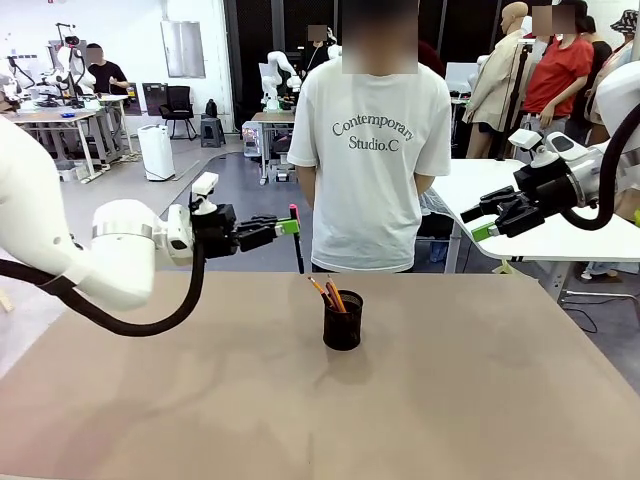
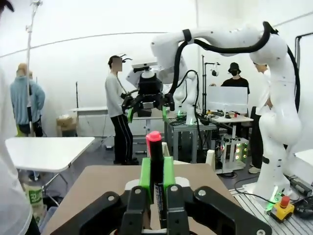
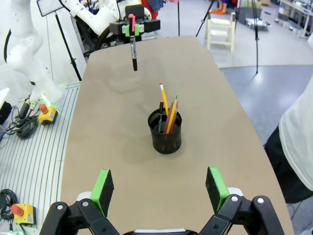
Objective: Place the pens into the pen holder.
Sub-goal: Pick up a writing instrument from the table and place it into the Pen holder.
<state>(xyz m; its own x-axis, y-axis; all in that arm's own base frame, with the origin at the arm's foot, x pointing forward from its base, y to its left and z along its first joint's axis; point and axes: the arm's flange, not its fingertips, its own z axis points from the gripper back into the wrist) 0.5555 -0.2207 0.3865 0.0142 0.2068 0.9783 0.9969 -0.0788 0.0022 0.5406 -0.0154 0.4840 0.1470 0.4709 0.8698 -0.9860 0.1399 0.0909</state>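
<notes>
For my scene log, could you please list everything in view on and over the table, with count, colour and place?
table: one, tan, bearing the holder.
pen holder: one, black mesh, upright at mid-table.
pens in the holder: a yellow-orange pencil, a reddish-brown one and a dark one, leaning.
held pen: one, black with a red top, hanging upright above the table.
person: one, white T-shirt, at the far side.
left claw: shut on the held pen.
right claw: open, raised, holding nothing.

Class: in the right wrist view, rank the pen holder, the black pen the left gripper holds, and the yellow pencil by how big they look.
1. Pen holder, clearly bulkiest.
2. and 3. Black pen and yellow pencil: similar visible length, unranked; the pen hangs farther off in the left gripper, the pencil is partly hidden.
</notes>
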